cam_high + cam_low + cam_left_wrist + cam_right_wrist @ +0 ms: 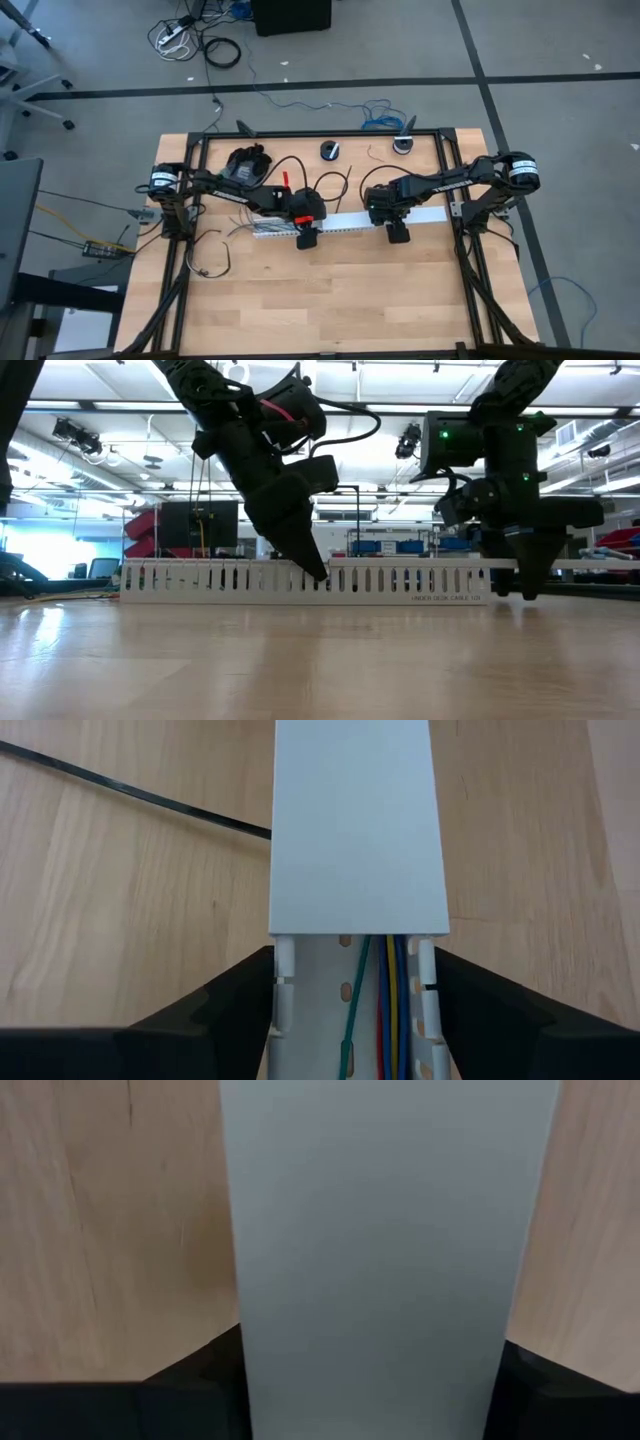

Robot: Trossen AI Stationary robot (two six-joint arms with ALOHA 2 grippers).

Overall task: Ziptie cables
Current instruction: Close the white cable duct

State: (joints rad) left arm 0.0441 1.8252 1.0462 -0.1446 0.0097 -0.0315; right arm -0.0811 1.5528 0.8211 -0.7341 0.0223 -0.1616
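Observation:
A white slotted duct lies flat on its base across the middle of the wooden table, left to right. A plain white lid covers its right part. In the bare stretch, thin coloured cables run along the inside. Thin dark wires spill out at the duct's left end. My left gripper straddles the duct just left of the lid's edge. My right gripper stands over the lidded part, one finger on each side. My left gripper has the duct's two slotted side walls between its fingers, just short of the lid's end. It comes slanting down from the table's left, gripping across the duct's width. The duct lies on the table. My right gripper has the lid's two long edges between its fingers. It points down from above and reaches across the duct's width. The lidded duct stays level on the table.
A dark bundle and two round dark pieces lie at the far edge. Loose dark wires curl at the left. A thin black strip lies on the wood. Black frame rails border the table. Bare wood fills the near half.

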